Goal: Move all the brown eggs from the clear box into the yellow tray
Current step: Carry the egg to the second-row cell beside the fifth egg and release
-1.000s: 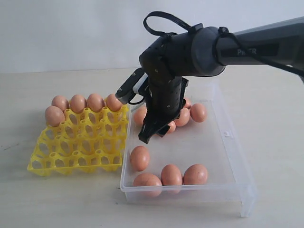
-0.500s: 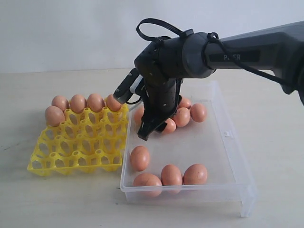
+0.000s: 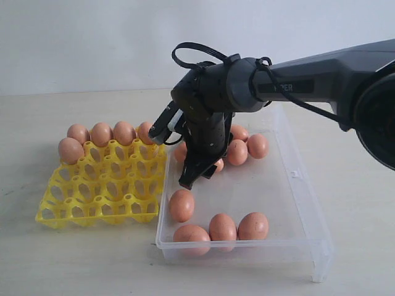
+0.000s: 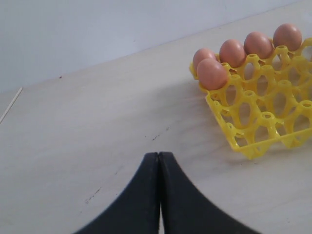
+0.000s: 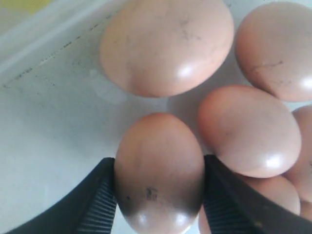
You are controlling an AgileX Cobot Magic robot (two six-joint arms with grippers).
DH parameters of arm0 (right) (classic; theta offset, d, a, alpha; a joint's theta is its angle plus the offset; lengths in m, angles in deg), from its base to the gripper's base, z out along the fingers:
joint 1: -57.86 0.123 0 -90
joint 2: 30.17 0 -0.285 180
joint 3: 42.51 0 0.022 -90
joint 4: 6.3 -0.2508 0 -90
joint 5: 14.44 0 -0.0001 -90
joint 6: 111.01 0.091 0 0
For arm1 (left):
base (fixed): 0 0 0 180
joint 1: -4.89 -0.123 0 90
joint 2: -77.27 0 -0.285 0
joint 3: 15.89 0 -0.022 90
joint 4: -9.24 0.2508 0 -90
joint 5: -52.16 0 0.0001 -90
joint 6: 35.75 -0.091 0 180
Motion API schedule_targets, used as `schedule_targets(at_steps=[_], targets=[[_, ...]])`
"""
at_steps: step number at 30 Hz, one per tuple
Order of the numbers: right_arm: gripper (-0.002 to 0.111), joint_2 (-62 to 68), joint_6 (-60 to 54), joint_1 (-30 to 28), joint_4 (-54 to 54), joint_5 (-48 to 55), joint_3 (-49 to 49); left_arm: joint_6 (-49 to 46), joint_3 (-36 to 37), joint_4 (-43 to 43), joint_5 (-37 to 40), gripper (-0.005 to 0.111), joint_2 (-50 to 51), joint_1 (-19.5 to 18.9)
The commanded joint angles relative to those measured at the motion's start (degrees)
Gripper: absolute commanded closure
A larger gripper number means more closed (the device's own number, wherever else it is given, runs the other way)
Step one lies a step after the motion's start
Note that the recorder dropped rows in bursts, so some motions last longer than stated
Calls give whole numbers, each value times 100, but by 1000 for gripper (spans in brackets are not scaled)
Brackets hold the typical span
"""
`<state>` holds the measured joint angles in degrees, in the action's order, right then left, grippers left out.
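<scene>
Deep in the clear box, my right gripper stands among the back cluster of brown eggs. It is shut on one brown egg, with a ribbed finger pressed against each side. Other eggs crowd right beside the held one. Several more eggs lie along the box's front wall, one a little apart. The yellow tray sits left of the box with several eggs along its far edge. My left gripper is shut and empty above the bare table, and the tray shows beyond it.
The tray's right edge touches the clear box's left wall. A small latch tab sits on the box's right wall. The right arm's black cable loop rises above its wrist. A pale wall stands behind the table.
The right arm has shifted a little left and lower into the back cluster of eggs, its fingers now closed around one. The eggs in the tray and at the box's front have not moved.
</scene>
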<state>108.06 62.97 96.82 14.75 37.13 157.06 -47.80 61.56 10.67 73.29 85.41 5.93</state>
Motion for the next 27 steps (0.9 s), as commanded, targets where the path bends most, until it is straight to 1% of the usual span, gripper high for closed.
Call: schedule_targets(at_steps=[1,4,6,8,10,11,13,15,17,18,19,20,22,27], targets=[[108,-177,-36,-27,34,110,74,25,-23,0,-45,107,-35,11],[108,-534,-16,-27,8,68,-3,25,-23,0,-45,107,-35,11],[108,-928,27,-27,-190,-538,-198,25,-23,0,-45,107,-35,11],[108,-1268,-68,32,-926,-1904,-545,25,-23,0,-45,107,-35,11],[108,-1410,-570,161,-1880,-3673,-950,25,-23,0,-45,107,-35,11],[108,-1422,-856,206,-2253,-4276,-1087,25,-23,0,-45,107,-35,11],[108,-1274,-886,336,-2789,-5452,-1293,25,-23,0,-45,107,-35,11],[108,-1054,-651,408,-2715,-6003,-1295,25,-23,0,-45,107,-35,11],[108,-815,-131,486,-2238,-6565,-1295,25,-23,0,-45,107,-35,11],[108,-613,689,538,-1491,-7049,-1295,25,-23,0,-45,107,-35,11],[108,-530,1238,538,-1160,-7298,-1295,25,-23,0,-45,107,-35,11],[108,-316,2210,538,-567,-7796,-1295,25,-23,0,-45,107,-35,11],[108,8,2573,538,-433,-8153,-1165,25,-23,0,-45,107,-35,11],[108,628,2983,538,-264,-8139,-647,25,-23,0,-45,107,-35,11]])
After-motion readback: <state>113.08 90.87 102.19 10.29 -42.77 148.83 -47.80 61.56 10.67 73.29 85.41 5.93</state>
